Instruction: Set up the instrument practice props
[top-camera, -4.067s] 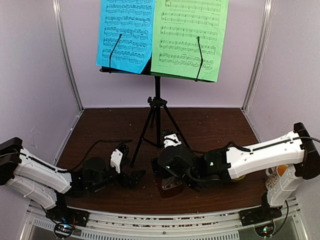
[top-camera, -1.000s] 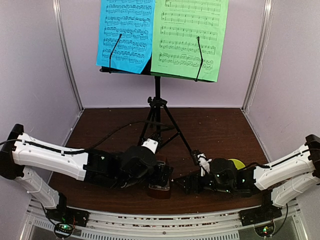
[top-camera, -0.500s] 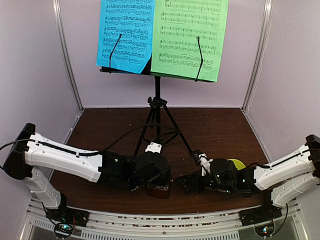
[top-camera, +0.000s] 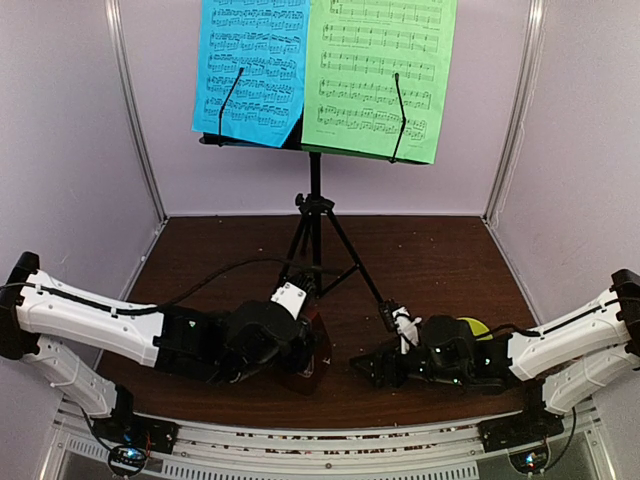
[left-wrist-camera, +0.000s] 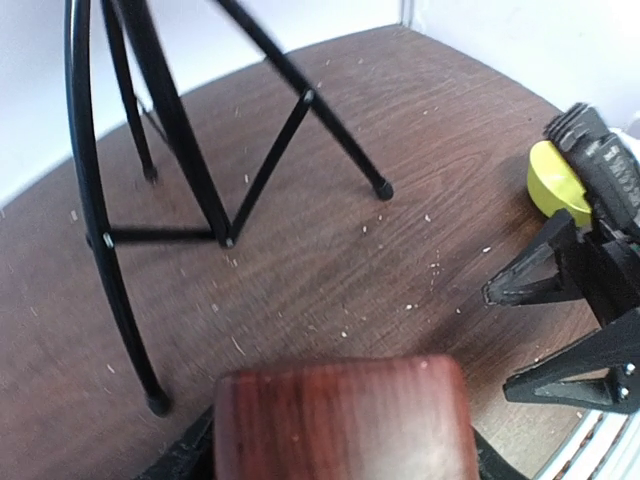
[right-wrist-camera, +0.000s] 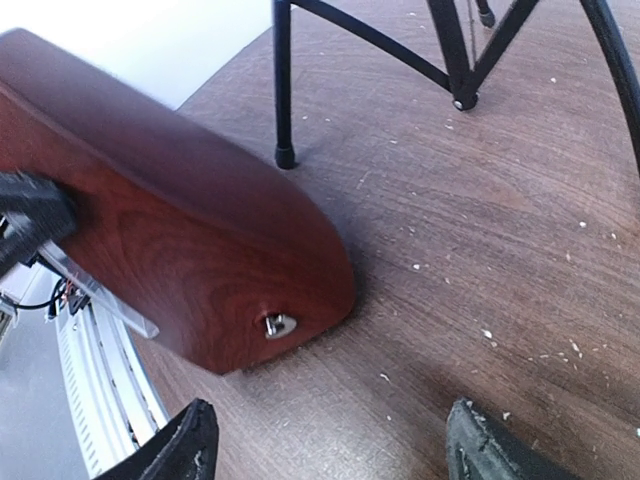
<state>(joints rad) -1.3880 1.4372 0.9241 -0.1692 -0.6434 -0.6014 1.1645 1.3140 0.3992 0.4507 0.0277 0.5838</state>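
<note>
— What's in there, biggest first?

— A dark wooden table (top-camera: 440, 260), and at the back of it the black tripod music stand (top-camera: 314, 190), upright. A blue sheet (top-camera: 250, 60) and a green sheet (top-camera: 380, 70) sit side by side on its desk, each under a thin black clip arm.

— And the arms?

— Both reach low across the front, tips facing each other. The left gripper (left-wrist-camera: 338, 460) is clamped on the metronome (right-wrist-camera: 190, 230), one finger on each side. The right gripper (right-wrist-camera: 340, 445) is spread wide with nothing between its fingers, just beside the metronome.

— Where is the metronome, exactly?

— Front middle of the table, near the tripod's feet, tipped at a slant. Whether it touches the wood, I can't tell.

— Anything smaller?

— A yellow-green bowl (left-wrist-camera: 552, 182) behind the right arm.
</note>
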